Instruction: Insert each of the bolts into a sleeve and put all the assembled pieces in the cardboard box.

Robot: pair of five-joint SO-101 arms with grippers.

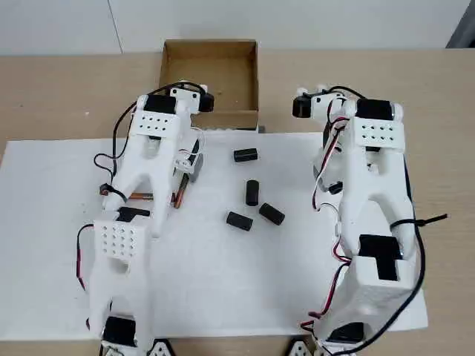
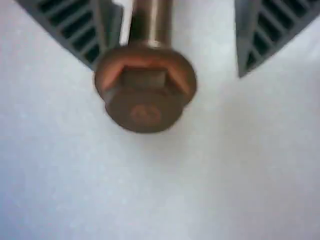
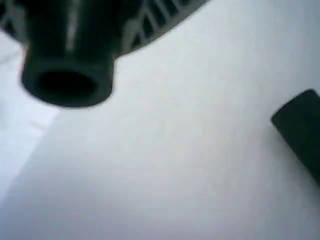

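Landmark: open brown cardboard box (image 1: 223, 74) at the far edge of the white paper sheet (image 1: 223, 282).

Left gripper (image 2: 175, 65): low over the sheet, just in front of the box's left front corner. Its grey ribbed fingers (image 2: 75, 30) stand spread. A copper-coloured steel bolt with a flanged hex head (image 2: 145, 95) lies between them with its shank close to one finger. The other finger is well apart from it, so the bolt is not clamped.

Right gripper (image 3: 67, 30): in front of the box and off to its right. Its ribbed fingers (image 3: 150, 20) flank a short black tubular sleeve (image 3: 67, 75) and appear closed on it, with the bore facing the wrist camera. A second black sleeve (image 3: 300, 130) lies on the sheet nearby.

Loose black sleeves in front of the box: one (image 1: 245, 156) near the front wall; farther out, three more (image 1: 252, 193), (image 1: 239, 221), (image 1: 272, 213) in a cluster.

No part lies on the box floor.
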